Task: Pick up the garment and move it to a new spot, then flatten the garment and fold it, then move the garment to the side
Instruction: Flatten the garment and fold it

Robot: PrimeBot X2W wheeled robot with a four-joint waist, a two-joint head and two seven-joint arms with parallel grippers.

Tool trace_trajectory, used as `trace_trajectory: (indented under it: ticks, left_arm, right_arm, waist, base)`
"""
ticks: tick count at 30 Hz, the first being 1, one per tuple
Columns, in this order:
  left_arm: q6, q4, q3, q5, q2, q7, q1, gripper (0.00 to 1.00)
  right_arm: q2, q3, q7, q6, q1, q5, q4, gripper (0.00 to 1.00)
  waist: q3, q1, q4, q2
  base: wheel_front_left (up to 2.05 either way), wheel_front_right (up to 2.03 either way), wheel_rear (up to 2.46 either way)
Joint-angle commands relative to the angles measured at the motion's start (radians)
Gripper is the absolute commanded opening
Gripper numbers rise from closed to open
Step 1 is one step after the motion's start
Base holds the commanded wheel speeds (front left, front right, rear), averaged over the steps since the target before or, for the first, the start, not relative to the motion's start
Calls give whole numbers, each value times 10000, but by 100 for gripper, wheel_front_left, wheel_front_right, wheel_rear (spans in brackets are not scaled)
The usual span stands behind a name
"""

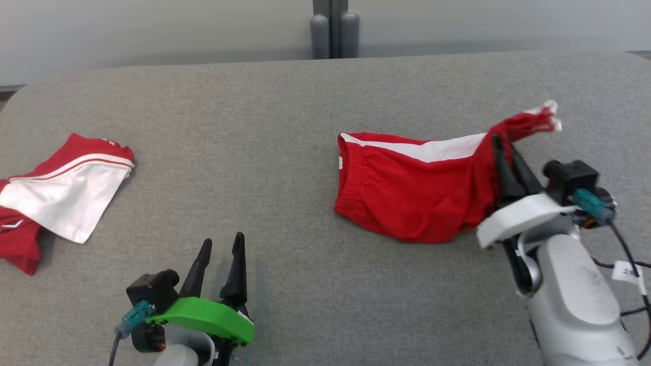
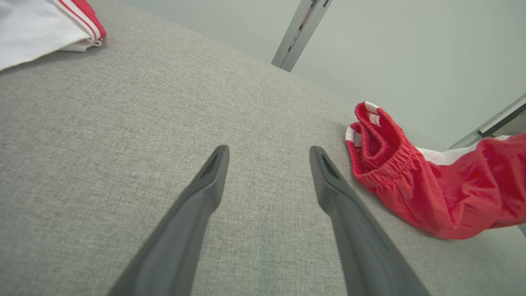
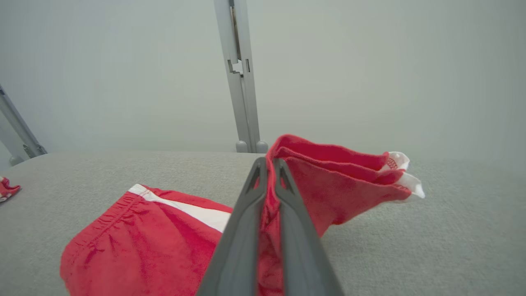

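Your right hand (image 1: 504,146) is clamped on one leg end of the red fabric shorts with a white side stripe (image 1: 407,195), its fingers together with cloth bunched between them. That end is held up off the grey fabric-covered desk (image 1: 285,127). The elastic waistband end lies on the desk, right of centre. Your left hand (image 1: 222,243) hovers near the front edge with its fingers apart, holding nothing, well apart from the shorts.

The step looks like a fold. Leave the waistband on the desk and carry only the leg end over it. The grip is on a bunched edge, so go slow with no jerks. Set down on the waistband half of the shorts, away from the crumpled red-and-white garment (image 1: 66,195) at far left.

I can't tell how many layers are pinched or how deep the cloth sits between the fingers. The shorts' far leg edge is partly hidden behind the right hand. The left garment is cut off by the frame edge, and its type is unclear.
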Motion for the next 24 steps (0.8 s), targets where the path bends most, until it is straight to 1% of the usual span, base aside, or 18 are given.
trace_trajectory:
  ticks: [1,3,6,7,8,9,10,13,16,18,20,24]
  left_arm:
    - [29,35,-38,58,-28,1,126,100]
    - [29,88,-48,59,-22,1,117,100]
    - [29,173,-93,117,-43,1,100,100]
    - [29,185,-116,161,-47,1,88,100]
    - [29,208,-100,199,-49,1,86,100]
    - [29,223,-74,226,-53,1,89,100]
    - [29,235,-43,273,-60,-1,85,100]
    - [29,250,132,483,-70,-1,126,100]
    - [29,233,376,788,-66,-1,200,100]
    - [29,223,547,1092,-61,-1,213,100]
    - [29,187,738,1370,-53,1,225,100]
    - [29,41,1075,2163,-42,1,263,100]
  right_arm:
    - [-3,539,-24,-13,-156,60,-65,0]
    - [-15,1547,-23,-15,-407,542,-1,0]
    - [-16,3201,-23,-15,-598,1001,591,0]
    - [-19,3647,-23,-15,-639,1243,683,2]
    - [-25,4143,-23,-15,-670,1475,781,43]
    - [-24,4601,-24,-15,-662,1753,852,89]
    - [-24,4919,-24,-15,-633,1957,860,100]
    - [-31,5498,-23,-15,-397,2371,748,100]
    - [-31,5503,-25,-15,-216,2296,628,100]
    - [-29,5210,-23,-15,-84,2076,520,100]
    - [-27,4693,-23,-15,72,1754,419,100]
    - [-27,3141,-23,-15,497,800,166,100]
  waist:
    - [8,0,196,0]
    - [10,0,361,0]
    - [9,0,615,0]
    - [14,0,683,0]
    - [20,0,737,0]
    - [31,0,767,0]
    - [39,0,778,0]
    - [38,0,696,0]
    - [2,0,468,0]
    - [-18,0,275,0]
    - [-33,0,71,0]
    - [-103,0,-280,0]
  base:
    - [0,0,0]
    - [0,0,0]
    - [0,0,0]
    - [0,0,0]
    - [0,0,0]
    - [0,0,0]
    - [0,0,0]
    - [0,0,0]
    - [0,0,0]
    - [0,0,0]
    - [0,0,0]
    - [0,0,0]
